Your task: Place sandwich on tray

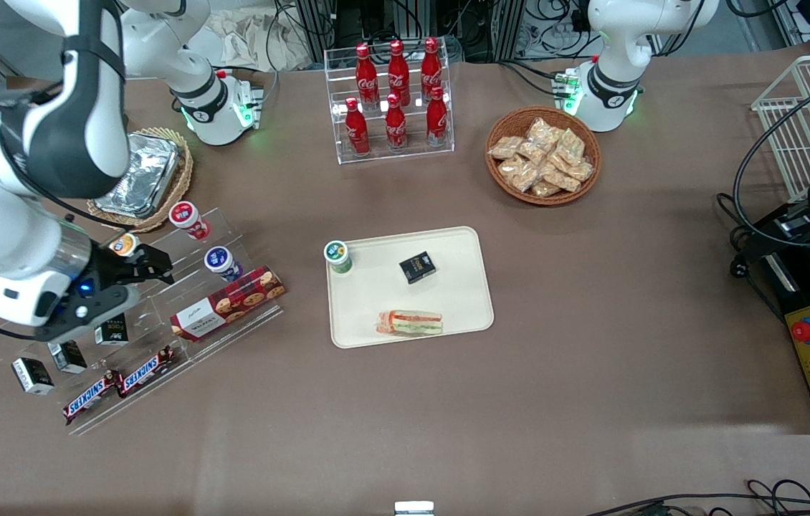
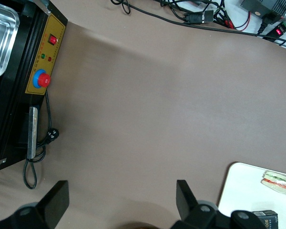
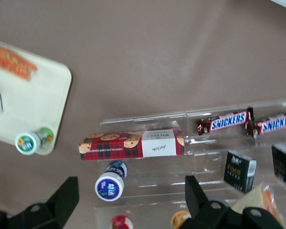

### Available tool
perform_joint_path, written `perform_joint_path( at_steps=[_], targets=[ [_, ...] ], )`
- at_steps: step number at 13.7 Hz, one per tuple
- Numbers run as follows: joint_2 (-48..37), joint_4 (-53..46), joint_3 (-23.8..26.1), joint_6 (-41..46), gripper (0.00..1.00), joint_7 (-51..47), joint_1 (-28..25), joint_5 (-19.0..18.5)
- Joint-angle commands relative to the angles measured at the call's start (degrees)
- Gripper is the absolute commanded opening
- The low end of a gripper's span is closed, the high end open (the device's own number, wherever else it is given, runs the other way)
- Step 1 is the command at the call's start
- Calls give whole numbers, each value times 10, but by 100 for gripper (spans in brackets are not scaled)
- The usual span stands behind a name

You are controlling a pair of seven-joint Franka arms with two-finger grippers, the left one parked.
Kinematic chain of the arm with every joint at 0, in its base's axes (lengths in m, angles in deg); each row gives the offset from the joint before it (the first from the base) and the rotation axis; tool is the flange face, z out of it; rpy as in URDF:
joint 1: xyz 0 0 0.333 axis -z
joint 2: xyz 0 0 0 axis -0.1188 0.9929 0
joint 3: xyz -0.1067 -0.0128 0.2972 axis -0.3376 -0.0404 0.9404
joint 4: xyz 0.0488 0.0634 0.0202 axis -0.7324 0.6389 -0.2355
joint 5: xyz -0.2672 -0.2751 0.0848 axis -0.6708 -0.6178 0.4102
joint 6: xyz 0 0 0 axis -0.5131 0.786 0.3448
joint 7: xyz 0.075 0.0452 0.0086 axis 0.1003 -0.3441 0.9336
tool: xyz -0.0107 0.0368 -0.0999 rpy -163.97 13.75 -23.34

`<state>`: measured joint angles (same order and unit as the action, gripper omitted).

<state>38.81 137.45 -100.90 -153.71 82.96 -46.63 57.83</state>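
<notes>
The sandwich [image 1: 410, 322], a clear-wrapped wedge with red and green filling stripes, lies flat on the cream tray [image 1: 455, 301], near the tray's edge closest to the front camera. It also shows in the left wrist view [image 2: 279, 182] and the right wrist view [image 3: 10, 61], on the tray [image 3: 24, 105]. My right gripper [image 1: 158, 265] is open and empty. It hovers over the clear acrylic snack shelf [image 1: 161, 322] toward the working arm's end of the table, well apart from the tray. In the right wrist view the gripper [image 3: 131, 205] is above a blue-lidded cup [image 3: 109, 185].
A black box [image 1: 417, 267] and a green-lidded cup [image 1: 337, 256] also sit on the tray. The shelf holds a cookie box [image 1: 227, 302], Snickers bars [image 1: 118, 383], small black boxes and cups. A cola rack [image 1: 394, 100], a snack basket [image 1: 542, 154] and a foil container [image 1: 138, 175] stand farther from the camera.
</notes>
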Motion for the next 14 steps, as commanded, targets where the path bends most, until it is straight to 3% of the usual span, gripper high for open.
perform_joint_path(
  at_steps=[1,4,6,8,11,12,14],
  targets=[
    [-30,6,15,30,99,-30,40,-4],
    [-62,6,117,64,99,-29,158,-10],
    [-80,6,182,66,99,-31,224,-46],
    [-94,6,224,67,99,-33,262,-88],
    [-111,6,298,84,99,-33,346,-98],
    [-114,5,325,83,99,-36,367,-116],
    [-129,5,378,83,99,-107,400,-147]
  ],
)
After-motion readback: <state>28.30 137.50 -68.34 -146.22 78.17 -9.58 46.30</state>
